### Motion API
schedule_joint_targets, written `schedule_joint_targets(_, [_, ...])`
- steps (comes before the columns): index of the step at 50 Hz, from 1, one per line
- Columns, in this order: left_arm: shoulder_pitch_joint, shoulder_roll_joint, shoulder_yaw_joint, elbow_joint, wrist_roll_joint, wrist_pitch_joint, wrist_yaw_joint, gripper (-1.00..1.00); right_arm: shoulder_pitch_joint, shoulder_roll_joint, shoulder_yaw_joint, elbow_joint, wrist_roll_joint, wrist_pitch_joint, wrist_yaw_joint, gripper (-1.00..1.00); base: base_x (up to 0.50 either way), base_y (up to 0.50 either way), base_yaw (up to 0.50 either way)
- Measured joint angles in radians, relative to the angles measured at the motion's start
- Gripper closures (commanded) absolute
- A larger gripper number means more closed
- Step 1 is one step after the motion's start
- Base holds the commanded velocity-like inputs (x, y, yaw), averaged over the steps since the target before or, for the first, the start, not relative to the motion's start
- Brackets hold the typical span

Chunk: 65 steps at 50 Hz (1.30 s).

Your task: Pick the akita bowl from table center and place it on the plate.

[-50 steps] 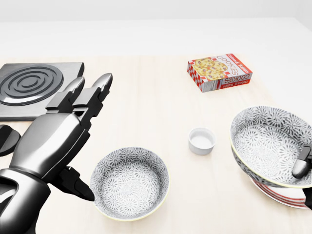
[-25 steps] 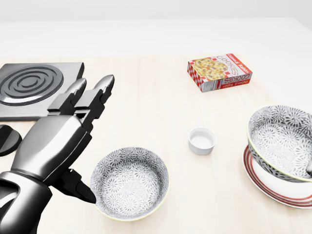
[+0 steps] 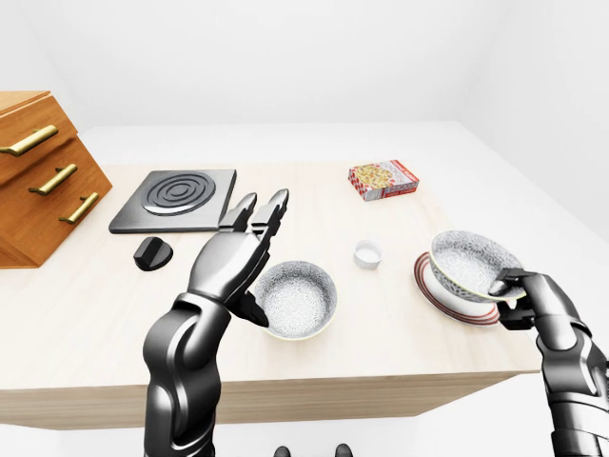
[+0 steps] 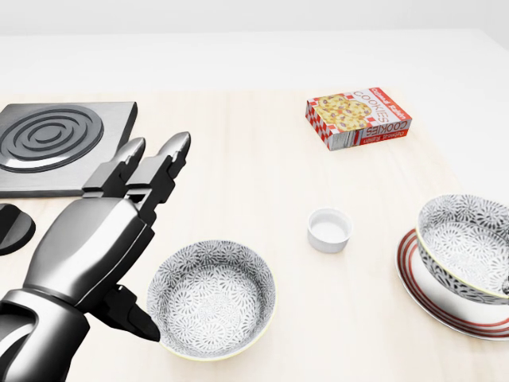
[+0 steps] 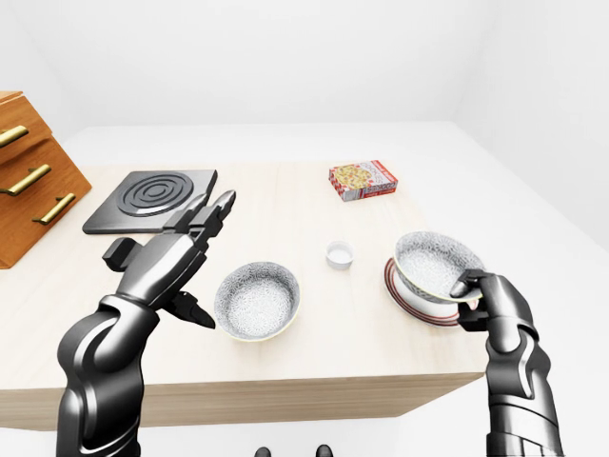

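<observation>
The akita bowl [image 4: 465, 243] comes down over the last second. A second ago it hangs high and tipped above the plate [image 4: 411, 280], overlapping the plate's left rim. Half a second ago it is lower and more level. Now it sits off-centre, reaching past the red-striped rim, and is still tipped. Whether its foot truly bears on the plate is hidden under the bowl, but no gap shows in the eye views.

The right hand [image 5: 490, 300] holds on at the bowl's rim on the side away from the plate's left edge, its fingers [image 5: 466, 279] pinching the rim.

Well to the left of the plate, the left hand [image 4: 103, 231] barely drifts. Its fingers are stretched out straight and close together, gripping nothing, and the thumb points down beside a second patterned bowl [image 4: 211, 298]. That bowl, the white cup [image 4: 329, 229] just left of the plate and the cookie box [image 4: 358, 118] above it on the worktop [image 4: 254, 175] do not move.

I judge the placing nearly done. What is left is to centre and level the bowl, then loosen the pinch and draw the hand away without dragging the bowl off the plate.
</observation>
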Motion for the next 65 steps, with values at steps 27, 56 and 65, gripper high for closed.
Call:
schedule_joint_targets(27, [0.0, 0.004, 0.003, 0.016, -0.007, 0.0, 0.0, -1.0, -0.126, -0.071, 0.13, 0.361, 0.073, -0.093, -0.186, -1.0, 0.0, 0.0, 0.0])
schedule_joint_targets(56, [0.003, 0.014, 0.027, 0.014, -0.039, 0.0, 0.0, -1.0, 0.086, 0.074, -0.017, -0.214, 0.181, 0.018, -0.026, -1.0, 0.0, 0.0, 0.0])
schedule_joint_targets(65, [-0.031, 0.013, 0.054, 0.021, -0.093, 0.0, 0.008, -1.0, 0.133, 0.218, -0.032, -0.637, 0.251, 0.018, 0.137, -1.0, 0.0, 0.0, 0.0])
